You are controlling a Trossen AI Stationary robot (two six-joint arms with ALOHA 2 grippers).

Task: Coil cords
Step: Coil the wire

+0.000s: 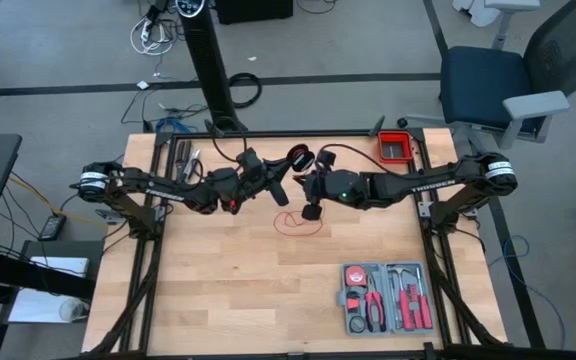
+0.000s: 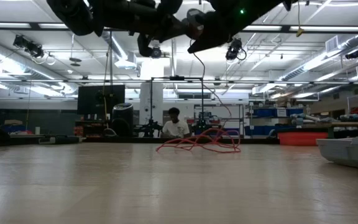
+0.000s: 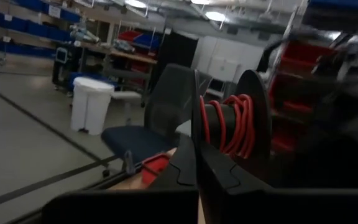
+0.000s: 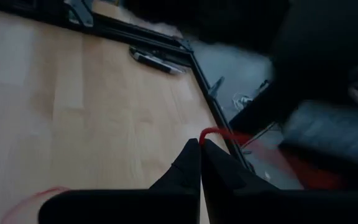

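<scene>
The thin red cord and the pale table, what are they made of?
The thin red cord looks like flexible plastic-coated wire or string: it lies in loose, springy loops, though which one is unclear. The pale table looks like wood with a smooth matte finish: it shows plank strips and grain.

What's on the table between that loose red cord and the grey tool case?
Nothing: in the high view, only bare wooden table lies between the red cord loops and the grey tool case.

Overhead, table-level, two wrist-mounted — shared table (image 1: 228, 290)
</scene>
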